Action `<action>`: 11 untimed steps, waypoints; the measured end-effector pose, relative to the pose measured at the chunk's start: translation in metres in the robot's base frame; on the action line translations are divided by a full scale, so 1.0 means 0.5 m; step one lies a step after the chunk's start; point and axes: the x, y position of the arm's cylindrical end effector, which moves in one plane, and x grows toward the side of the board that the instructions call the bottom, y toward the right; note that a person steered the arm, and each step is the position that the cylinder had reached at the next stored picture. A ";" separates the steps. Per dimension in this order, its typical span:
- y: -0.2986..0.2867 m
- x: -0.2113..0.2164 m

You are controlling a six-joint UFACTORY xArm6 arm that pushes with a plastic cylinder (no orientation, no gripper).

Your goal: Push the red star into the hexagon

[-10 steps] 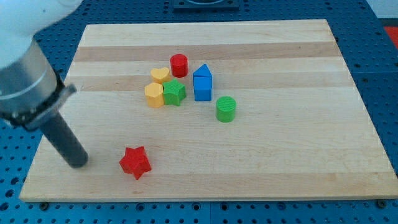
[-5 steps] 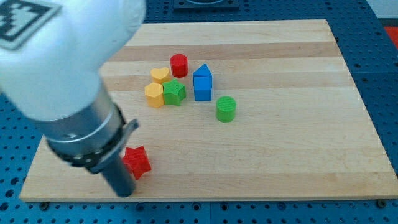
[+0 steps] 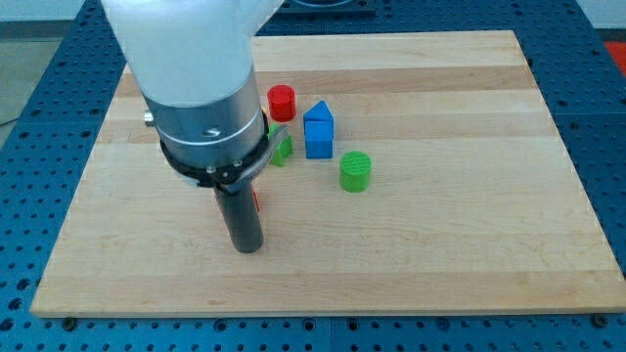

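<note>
My rod comes down in the view's left-centre, and my tip (image 3: 247, 246) rests on the wooden board (image 3: 440, 254). Only a thin red sliver of the red star (image 3: 257, 198) shows, at the rod's right edge near the rod's top. The rest of the star is hidden behind the rod. The arm's body also hides the yellow hexagon and the yellow heart. The green star (image 3: 284, 149) peeks out to the right of the arm.
A red cylinder (image 3: 282, 101) stands near the view's top centre. A blue house-shaped block (image 3: 318, 131) is to its right. A green cylinder (image 3: 355, 171) stands below and to the right of the blue block.
The rod has swung right and up the view. The red star has left its spot at the bottom left and now sits higher, mostly behind the rod. The arm now covers the yellow blocks.
</note>
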 end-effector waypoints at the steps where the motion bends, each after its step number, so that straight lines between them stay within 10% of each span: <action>1: -0.010 -0.043; 7: 0.008 -0.149; 11: 0.230 -0.038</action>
